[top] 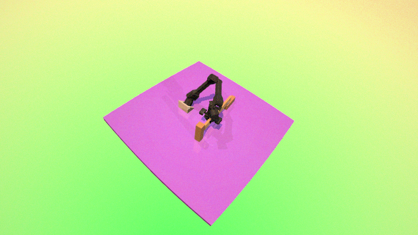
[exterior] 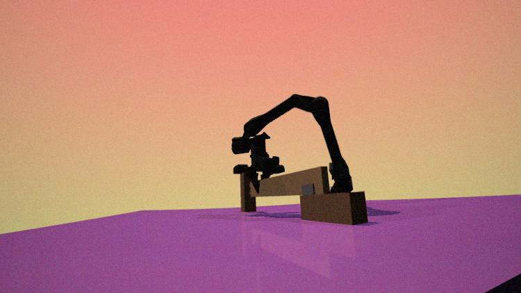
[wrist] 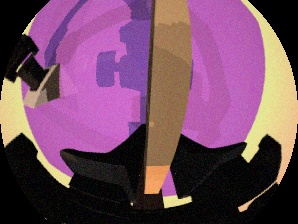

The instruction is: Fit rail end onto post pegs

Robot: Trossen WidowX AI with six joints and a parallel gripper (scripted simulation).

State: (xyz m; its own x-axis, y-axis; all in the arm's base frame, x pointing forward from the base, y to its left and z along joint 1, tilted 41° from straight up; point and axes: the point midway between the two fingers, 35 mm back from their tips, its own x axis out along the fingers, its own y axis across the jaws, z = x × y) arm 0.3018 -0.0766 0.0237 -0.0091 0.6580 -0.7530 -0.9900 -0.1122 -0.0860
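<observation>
The long rail (top: 207, 122) (exterior: 287, 184) (wrist: 170, 90) is off the table and looks about level in the exterior view. Its far end stands in the grey bracket (exterior: 308, 189) on the low footboard block (exterior: 326, 208). My gripper (exterior: 259, 182) (wrist: 153, 127) points down and is shut on the rail near the post end, one finger on each side. The upright post (top: 199, 132) (exterior: 248, 200) stands right at that end. The rail's end looks very close to the post or against it. The pegs and holes are hidden, so I cannot tell how deep the pegs sit.
A pale, wedge-like block (top: 185, 106) (wrist: 37, 97) stands by the arm's base, to one side of the rail. The black arm (top: 218, 90) (exterior: 273, 112) arches from its base over to the rail. The tabletop (top: 163, 131) ends in open edges all round.
</observation>
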